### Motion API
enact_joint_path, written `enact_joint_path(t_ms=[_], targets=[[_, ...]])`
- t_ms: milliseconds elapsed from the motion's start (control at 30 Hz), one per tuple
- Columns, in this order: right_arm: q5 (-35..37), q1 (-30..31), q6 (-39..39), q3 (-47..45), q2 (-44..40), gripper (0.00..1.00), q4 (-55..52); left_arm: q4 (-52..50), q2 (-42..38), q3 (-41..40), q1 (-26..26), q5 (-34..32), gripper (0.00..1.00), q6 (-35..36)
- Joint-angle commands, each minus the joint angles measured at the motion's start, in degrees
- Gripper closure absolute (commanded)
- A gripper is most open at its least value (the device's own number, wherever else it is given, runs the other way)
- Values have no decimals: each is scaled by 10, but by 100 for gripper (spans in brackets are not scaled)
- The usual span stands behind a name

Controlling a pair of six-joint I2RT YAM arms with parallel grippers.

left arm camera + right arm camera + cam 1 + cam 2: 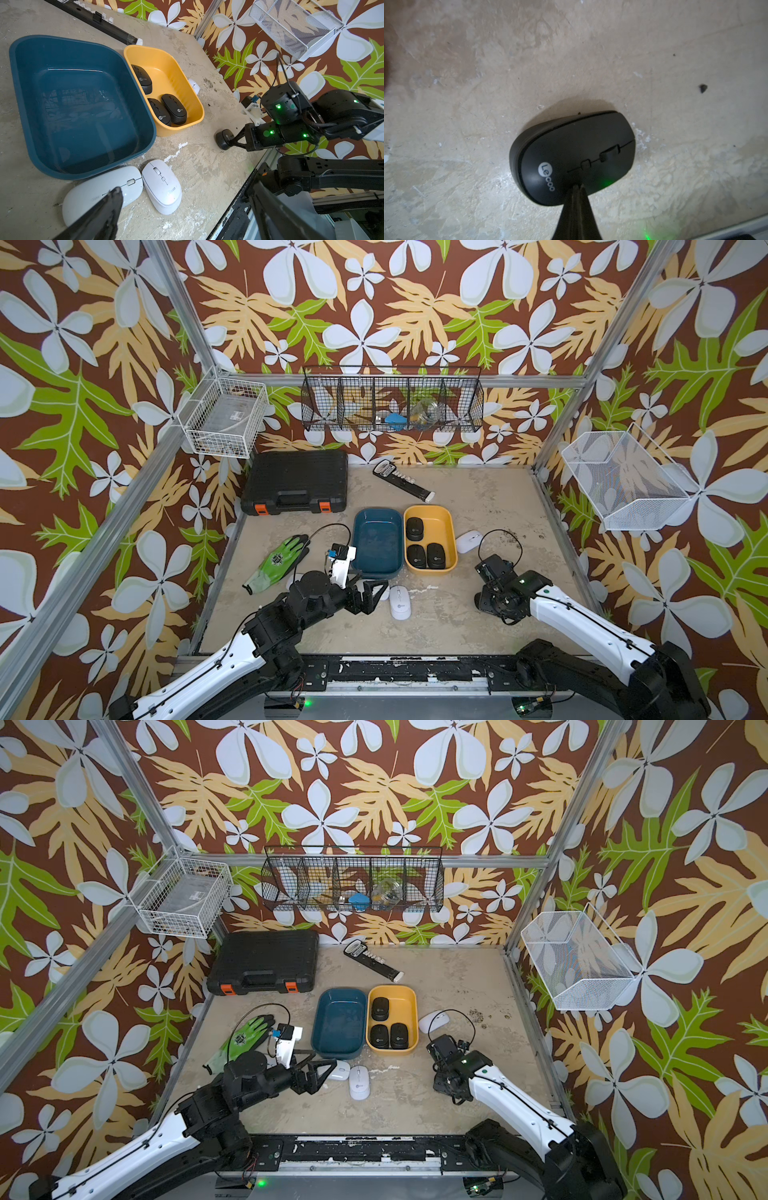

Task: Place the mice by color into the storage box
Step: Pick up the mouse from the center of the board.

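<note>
Left wrist view: three black mice [174, 109] lie in the yellow box [166, 60]; the blue box [83, 104] is empty. A fourth black mouse [571, 153] sits on the surface, with the right fingers [575, 207] clenched together at its top and not gripping it. The left fingers [104, 212] are spread wide over two white mice [162, 187]. A third white mouse [468, 541] lies just beside the yellow box. Judged under half done.

Both arms are the same build: the left arm [237, 674] and right arm [582, 624] have glossy white shell links joined by chunky round black joints, with a thin black wire [219, 663] clipped along the white. The right arm's black housings have little green LEDs [278, 106] and a braided black cable [313, 122]. The left wrist has a white bracket [343, 570] with a small black camera [338, 549]. The left gripper [380, 595] has black triangular truss-style fingers [372, 588].
</note>
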Motion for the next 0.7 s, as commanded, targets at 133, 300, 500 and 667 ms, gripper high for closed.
enact_joint_path(t_ms=[133, 300, 500, 667], targets=[[-3, -1, -22, 18, 70, 100, -16, 15, -10, 2, 0, 5, 0, 8], [-38, 0, -8, 1, 82, 100, -5, 19, -11, 0, 0, 11, 0, 7], [-13, -12, 2, -14, 83, 100, 20, 19, -4, 1, 1, 13, 0, 10], [-8, -32, -14, -10, 80, 100, 26, 18, -2, 1, 0, 9, 0, 10]])
